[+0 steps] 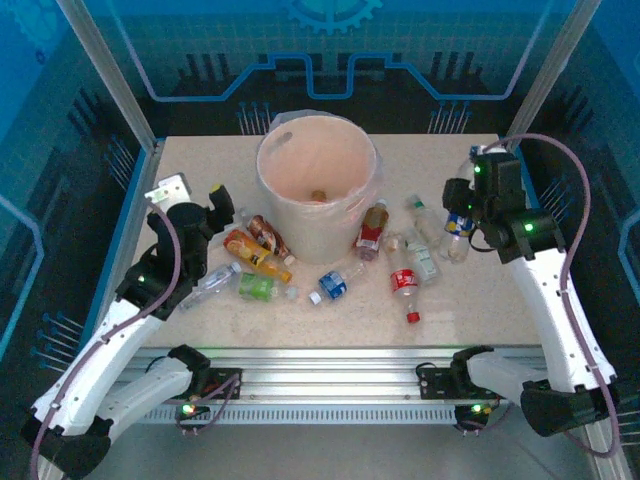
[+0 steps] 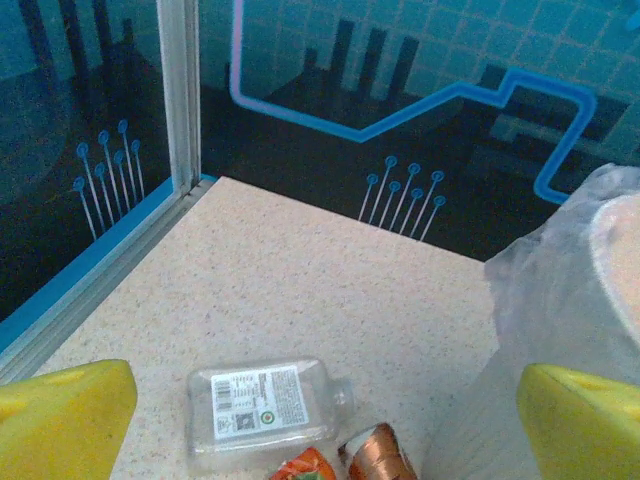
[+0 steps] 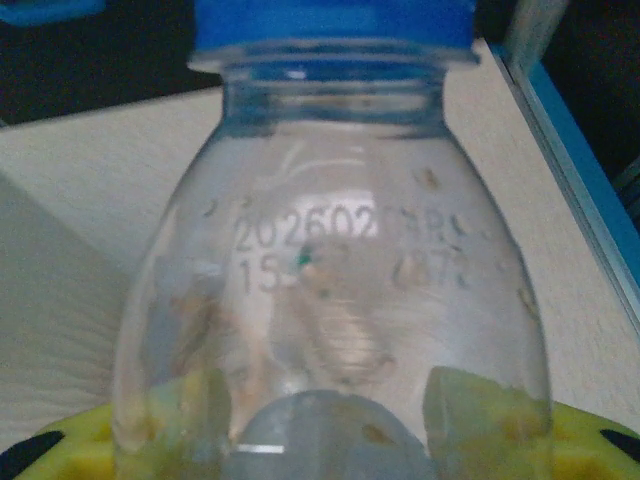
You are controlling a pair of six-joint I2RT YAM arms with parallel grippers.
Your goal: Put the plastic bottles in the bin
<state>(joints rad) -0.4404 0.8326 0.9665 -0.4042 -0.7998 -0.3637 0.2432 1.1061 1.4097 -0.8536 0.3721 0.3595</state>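
Observation:
My right gripper (image 1: 462, 212) (image 3: 330, 425) is shut on a clear bottle with a blue cap (image 3: 330, 250) (image 1: 458, 226) at the right side of the table; its yellow fingers (image 3: 480, 410) show through the plastic. My left gripper (image 1: 222, 210) (image 2: 325, 420) is open, hovering left of the bin (image 1: 310, 238) over a clear flat bottle with a white label (image 2: 262, 410). Several more bottles lie in front of the bin: an orange one (image 1: 255, 252), a green one (image 1: 262, 288), a blue-labelled one (image 1: 335, 284) and a red-labelled one (image 1: 404, 283). One bottle (image 1: 318, 196) lies inside the bin.
The bin's clear bag (image 2: 560, 290) bulges at the right of the left wrist view. Blue walls with metal posts (image 2: 180, 90) close off the table's back and sides. Bare tabletop (image 2: 300, 270) stretches behind the left gripper.

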